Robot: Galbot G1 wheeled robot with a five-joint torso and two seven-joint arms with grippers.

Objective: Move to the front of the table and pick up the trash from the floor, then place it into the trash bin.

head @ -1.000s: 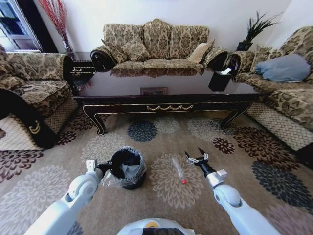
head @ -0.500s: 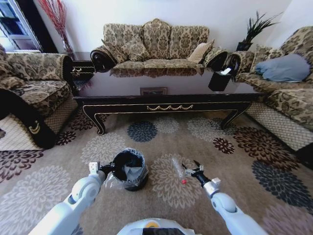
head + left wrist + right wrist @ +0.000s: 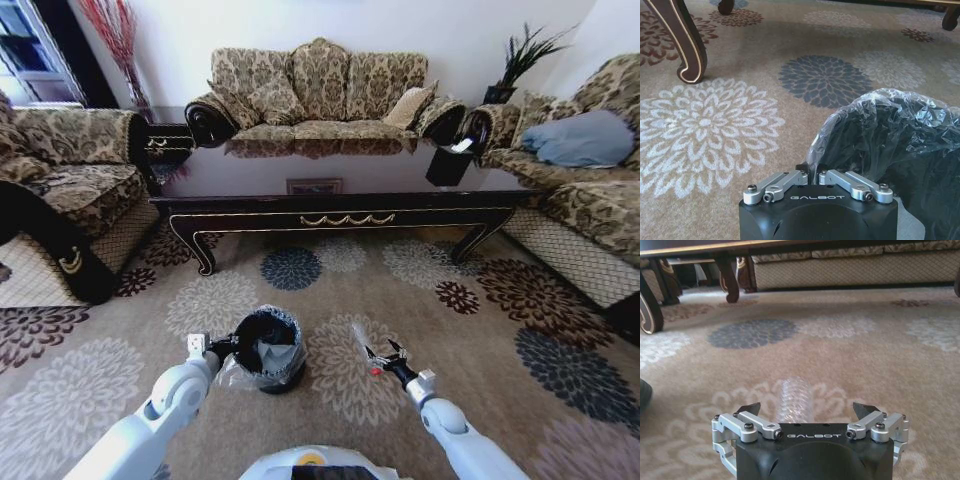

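Clear plastic bottle (image 3: 362, 345) with red cap lies on the beige patterned floor (image 3: 480, 330), on a cream medallion in front of the table (image 3: 340, 215), between the trash bin (image 3: 266, 345) and the right arm. Right gripper (image 3: 384, 357) low over the carpet at the bottle's cap end, jaws wide apart; in the right wrist view the ribbed bottle (image 3: 795, 399) runs straight out between the two fingertips (image 3: 749, 408), not yet clamped. Left gripper (image 3: 818, 181) sits against the bin's near rim, jaws together, seemingly pinching the clear liner (image 3: 890, 107), but the tips are hidden. Step in hand, judged: the approach for the pick. Next move calls for easing forward so the jaws straddle the bottle, then closing; thin round plastic may roll or crush.
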